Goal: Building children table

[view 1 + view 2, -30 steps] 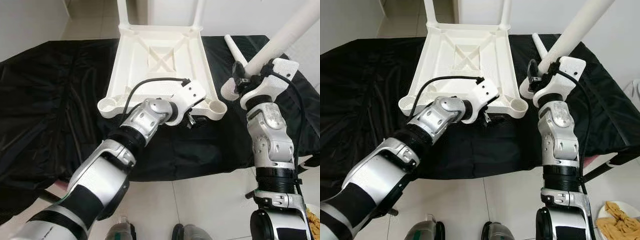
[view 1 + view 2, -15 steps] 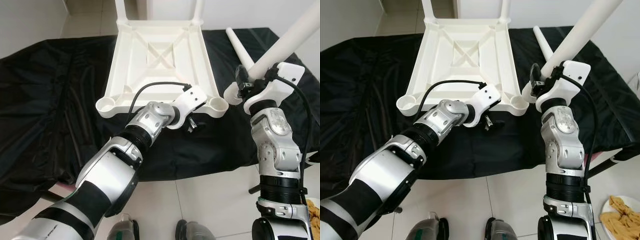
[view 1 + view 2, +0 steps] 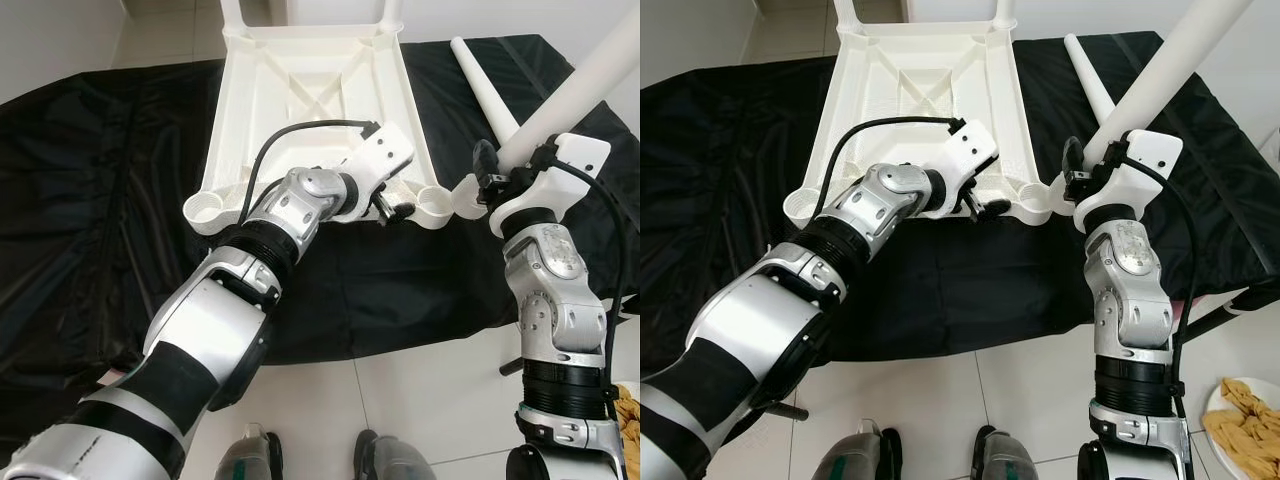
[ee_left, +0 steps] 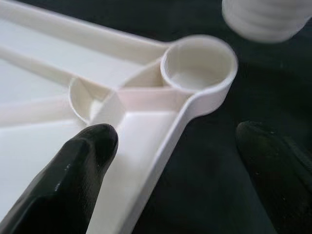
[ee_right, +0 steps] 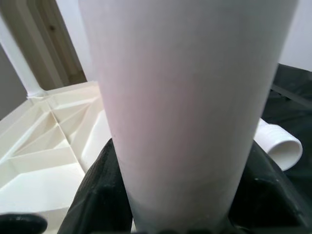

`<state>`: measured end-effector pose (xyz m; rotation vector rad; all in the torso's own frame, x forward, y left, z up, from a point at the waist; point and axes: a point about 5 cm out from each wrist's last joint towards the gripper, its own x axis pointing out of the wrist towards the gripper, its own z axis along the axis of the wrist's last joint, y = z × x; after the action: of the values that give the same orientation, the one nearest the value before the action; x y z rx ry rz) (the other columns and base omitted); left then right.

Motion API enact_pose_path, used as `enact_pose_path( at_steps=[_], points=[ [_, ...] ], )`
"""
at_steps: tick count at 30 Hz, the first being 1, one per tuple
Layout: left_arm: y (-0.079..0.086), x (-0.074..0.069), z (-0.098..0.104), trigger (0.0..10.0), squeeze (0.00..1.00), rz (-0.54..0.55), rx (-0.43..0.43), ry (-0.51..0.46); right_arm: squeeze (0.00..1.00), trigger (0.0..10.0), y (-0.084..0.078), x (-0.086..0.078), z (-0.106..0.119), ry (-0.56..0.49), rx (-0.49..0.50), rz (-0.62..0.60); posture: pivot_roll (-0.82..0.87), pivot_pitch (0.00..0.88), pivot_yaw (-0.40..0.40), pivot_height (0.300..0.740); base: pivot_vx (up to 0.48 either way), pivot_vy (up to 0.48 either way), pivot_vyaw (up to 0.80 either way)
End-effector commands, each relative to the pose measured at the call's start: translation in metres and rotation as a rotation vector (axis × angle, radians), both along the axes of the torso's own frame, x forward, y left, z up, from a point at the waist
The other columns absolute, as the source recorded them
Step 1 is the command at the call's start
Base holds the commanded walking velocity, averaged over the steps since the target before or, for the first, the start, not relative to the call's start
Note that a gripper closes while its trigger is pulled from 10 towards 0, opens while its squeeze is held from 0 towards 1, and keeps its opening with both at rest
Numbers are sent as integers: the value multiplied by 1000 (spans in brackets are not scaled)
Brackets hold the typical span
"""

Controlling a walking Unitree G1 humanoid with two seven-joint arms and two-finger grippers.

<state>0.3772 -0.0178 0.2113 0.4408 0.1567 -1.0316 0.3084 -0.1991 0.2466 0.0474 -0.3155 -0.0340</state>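
The white table top (image 3: 310, 90) lies upside down on a black cloth. My left gripper (image 3: 392, 208) is open at its near right corner. One finger (image 4: 87, 165) is over the ribbed underside and the other (image 4: 278, 165) over the cloth, just short of the round corner socket (image 4: 197, 63). My right gripper (image 3: 487, 180) is shut on a white table leg (image 3: 580, 90) that slants up to the right. The leg's ribbed lower end (image 4: 265, 17) hangs just right of that socket.
A loose leg (image 3: 480, 80) lies on the cloth right of the top. Two legs (image 3: 395, 10) stand in the far corners. The near left socket (image 3: 203, 212) holds nothing. Tiled floor lies below the cloth's front edge, with a plate (image 3: 1240, 420) at the right.
My left gripper has shifted from in front of the table's near edge to straddle the rim by the corner socket. The right gripper has brought the leg's lower end closer to that socket.
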Motion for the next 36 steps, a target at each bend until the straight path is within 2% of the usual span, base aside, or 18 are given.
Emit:
enact_pose_path(
  at_steps=[1, 12, 18, 19, 22, 23, 24, 30, 33, 36],
  points=[
    [3, 7, 0, 10000, 0, 150, 10, -70, 0, 10000, -2, -4, 3, -11, 4, -10, -89, 232, 77, 740, 0, 0, 0],
    [0, 2, -24, 10000, 0, 190, 91, -43, 0, 10000, -5, -9, 8, -14, -4, -23, -105, 242, 72, 740, 0, 0, 0],
    [0, -2, -33, 10000, 0, 133, 137, -21, 0, 10000, -6, -8, 10, -18, -9, -26, -103, 234, 71, 740, 0, 0, 0],
    [-1, -8, -40, 10000, 0, 11, 172, 22, 0, 10000, -7, -7, 12, -24, -12, -30, -99, 230, 73, 740, 0, 0, 0],
    [-1, -11, -42, 10000, 0, -53, 188, 41, 0, 10000, -8, -6, 13, -27, -13, -32, -97, 228, 72, 740, 0, 0, 0],
    [2, -18, -46, 10000, 0, -194, 225, 43, 0, 10000, -10, -5, 15, -31, -17, -38, -87, 217, 72, 740, 0, 0, 0],
    [3, -21, -47, 10000, 0, -242, 232, 47, 0, 10000, -11, -4, 15, -31, -19, -40, -87, 217, 72, 740, 0, 0, 0],
    [12, -28, -48, 10000, 0, -371, 232, 59, 0, 10000, -13, 1, 18, -40, -23, -39, -67, 194, 68, 740, 0, 0, 0],
    [13, -29, -48, 10000, 0, -380, 229, 62, 0, 10000, -13, 1, 18, -41, -23, -38, -67, 194, 68, 740, 0, 0, 0],
    [21, -32, -50, 10000, 0, -419, 255, 48, 0, 10000, -10, 6, 20, -48, -22, -26, -45, 176, 61, 740, 0, 0, 0]
  ],
)
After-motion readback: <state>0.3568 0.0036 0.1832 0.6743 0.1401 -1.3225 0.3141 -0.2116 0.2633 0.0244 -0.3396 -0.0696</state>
